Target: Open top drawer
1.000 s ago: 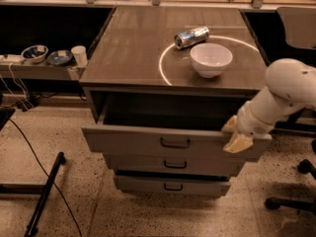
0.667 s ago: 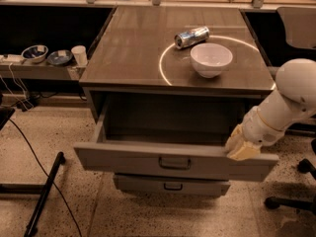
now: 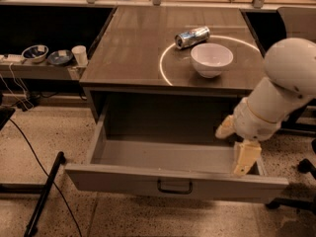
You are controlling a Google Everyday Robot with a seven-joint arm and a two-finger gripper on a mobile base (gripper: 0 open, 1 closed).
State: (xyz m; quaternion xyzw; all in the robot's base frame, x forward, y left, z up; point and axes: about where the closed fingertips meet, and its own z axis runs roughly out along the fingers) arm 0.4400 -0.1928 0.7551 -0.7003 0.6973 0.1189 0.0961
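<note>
The top drawer (image 3: 123, 180) is pulled far out of the grey cabinet, towards the camera. Its deep grey interior (image 3: 163, 154) is bare. A dark bar handle (image 3: 175, 186) sits at the middle of its front. My gripper (image 3: 240, 164), cream-coloured on a white arm (image 3: 276, 93), reaches down into the drawer's right end and rests at the inner side of the front panel's top edge. The two lower drawers are hidden under the open drawer.
On the cabinet top (image 3: 133, 48) stand a white bowl (image 3: 211, 59) and a silver can (image 3: 192, 36) on its side. A low shelf at left holds bowls (image 3: 34, 52) and a cup (image 3: 79, 55). A dark stand leg (image 3: 44, 194) and cable lie on the floor at left; a chair base (image 3: 306, 167) is at right.
The top drawer has slid much further out towards the camera. My gripper has moved up and forward with its right end.
</note>
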